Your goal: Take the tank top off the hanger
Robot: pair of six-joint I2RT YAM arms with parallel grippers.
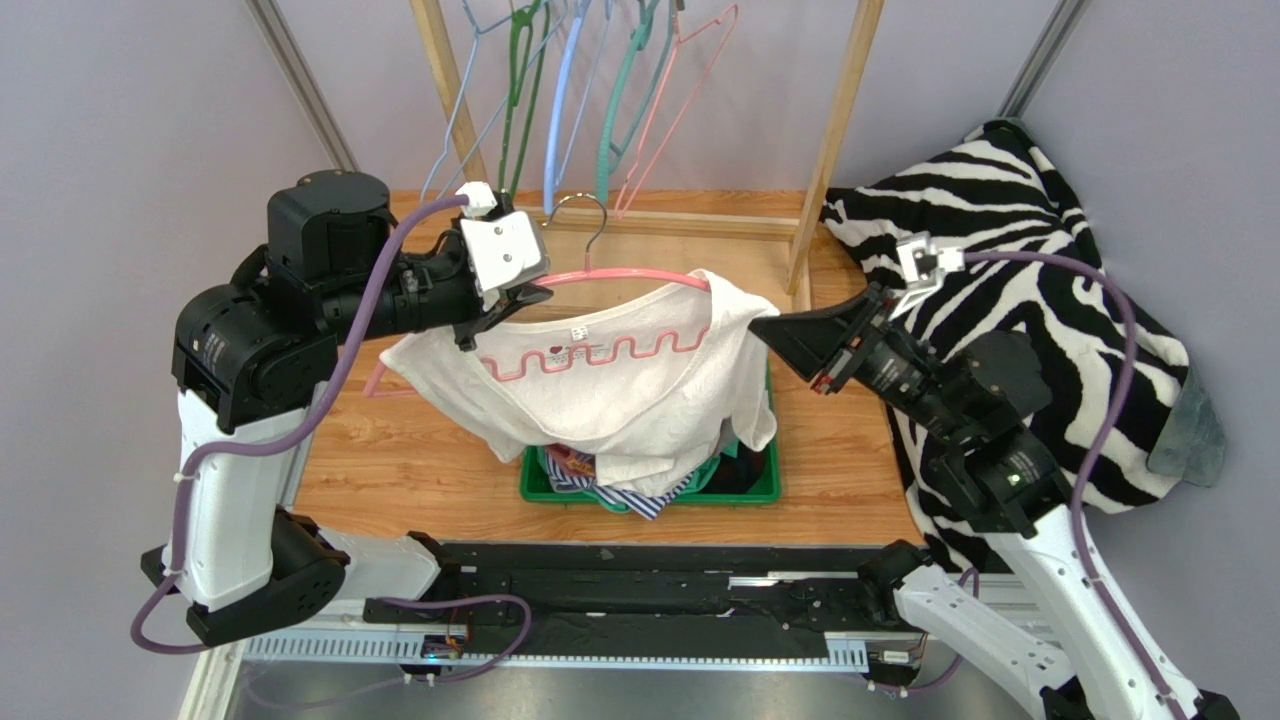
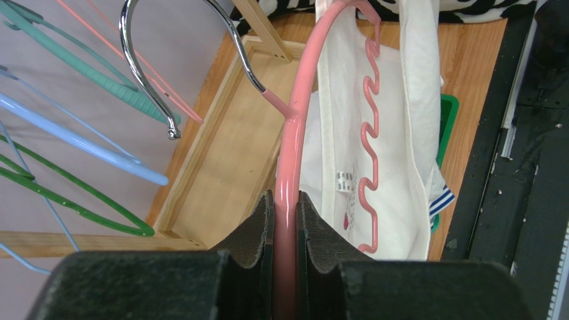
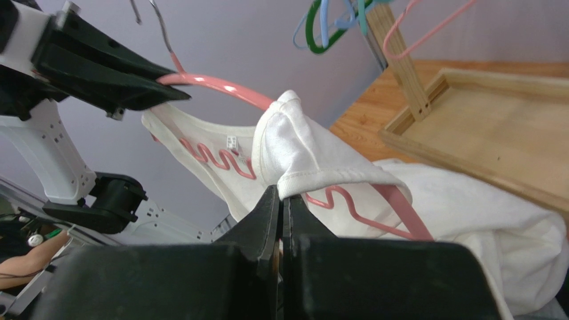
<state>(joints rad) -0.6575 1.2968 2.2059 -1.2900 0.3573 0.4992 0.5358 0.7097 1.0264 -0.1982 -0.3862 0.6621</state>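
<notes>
A white tank top (image 1: 616, 383) hangs on a pink hanger (image 1: 631, 275) with a metal hook, held in the air above the table. My left gripper (image 1: 489, 315) is shut on the hanger's left arm; the left wrist view shows the pink bar (image 2: 294, 133) clamped between the pads (image 2: 286, 207), with the top (image 2: 401, 133) beyond. My right gripper (image 1: 766, 333) is shut on the top's right shoulder strap. In the right wrist view the white hem (image 3: 300, 147) is pinched at the fingertips (image 3: 282, 197), bunched at the hanger's right end (image 3: 214, 85).
A green basket (image 1: 759, 488) of clothes sits under the top. A wooden rack (image 1: 834, 120) with several coloured hangers (image 1: 571, 90) stands behind. A zebra-print cloth (image 1: 1037, 255) lies at the right.
</notes>
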